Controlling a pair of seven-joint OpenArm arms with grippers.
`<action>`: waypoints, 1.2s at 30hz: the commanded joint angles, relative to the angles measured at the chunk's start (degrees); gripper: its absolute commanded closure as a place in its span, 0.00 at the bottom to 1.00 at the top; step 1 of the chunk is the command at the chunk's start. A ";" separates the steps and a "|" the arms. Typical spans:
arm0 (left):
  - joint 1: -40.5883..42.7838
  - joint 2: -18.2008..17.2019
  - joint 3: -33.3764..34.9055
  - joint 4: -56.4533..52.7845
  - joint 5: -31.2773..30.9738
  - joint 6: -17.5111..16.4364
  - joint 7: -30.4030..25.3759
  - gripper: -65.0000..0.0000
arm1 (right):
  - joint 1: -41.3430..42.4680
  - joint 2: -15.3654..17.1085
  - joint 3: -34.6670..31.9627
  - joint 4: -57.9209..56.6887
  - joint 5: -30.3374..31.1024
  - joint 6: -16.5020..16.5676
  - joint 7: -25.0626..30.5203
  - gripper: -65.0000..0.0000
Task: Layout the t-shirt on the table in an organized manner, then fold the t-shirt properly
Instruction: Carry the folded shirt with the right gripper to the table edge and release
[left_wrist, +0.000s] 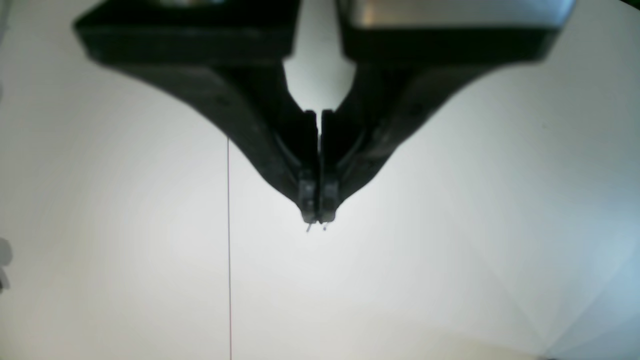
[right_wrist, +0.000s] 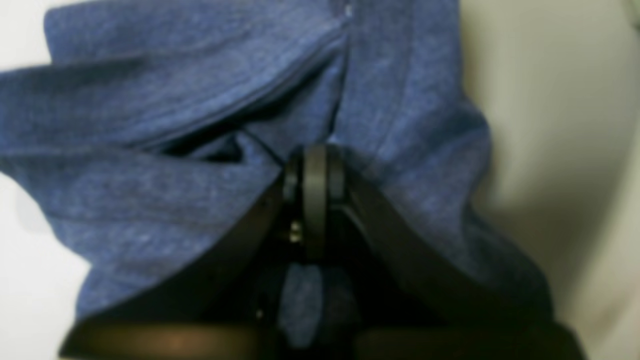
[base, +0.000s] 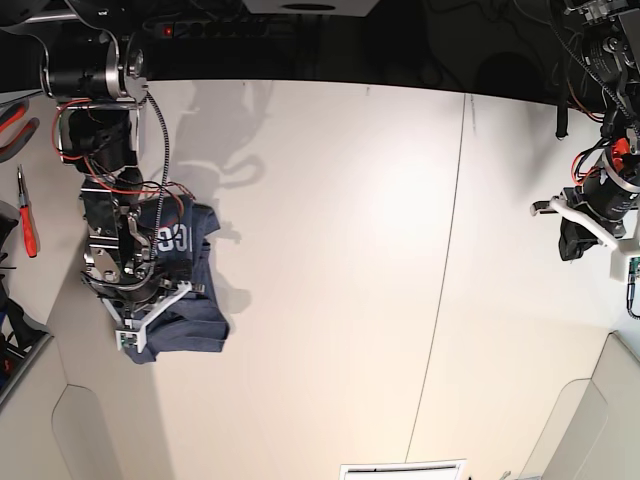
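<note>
The t-shirt (base: 195, 322) is a bunched dark blue heap with white lettering at the left side of the table (base: 330, 250). My right gripper (right_wrist: 315, 165) is shut with nothing in it, its fingertips on top of the t-shirt (right_wrist: 165, 210). In the base view the right gripper (base: 150, 300) is on top of the fabric, and a shadow of the shirt falls on the table to its right. My left gripper (left_wrist: 318, 220) is shut with nothing in it, over bare table (left_wrist: 450, 240). In the base view the left gripper (base: 580, 235) sits at the table's far right edge.
A thin dark seam (base: 445, 270) runs front to back across the table right of centre, and the seam (left_wrist: 229, 250) also shows beside the left gripper. Red-handled pliers (base: 25, 215) lie off the left edge. A power strip (base: 230, 25) lies behind the table.
</note>
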 joint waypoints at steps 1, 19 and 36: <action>-0.44 -0.76 -0.33 0.96 -0.81 -0.59 -1.36 1.00 | 0.22 0.81 0.26 0.15 -1.03 -1.81 -2.78 1.00; -0.46 -0.79 -0.33 0.96 -1.90 -0.59 -8.46 1.00 | -2.43 1.46 0.94 27.78 0.72 -1.73 -8.90 1.00; 8.04 -0.76 -3.98 2.69 -11.37 -8.37 -1.95 1.00 | -30.73 11.30 1.42 62.73 4.31 4.74 -16.83 1.00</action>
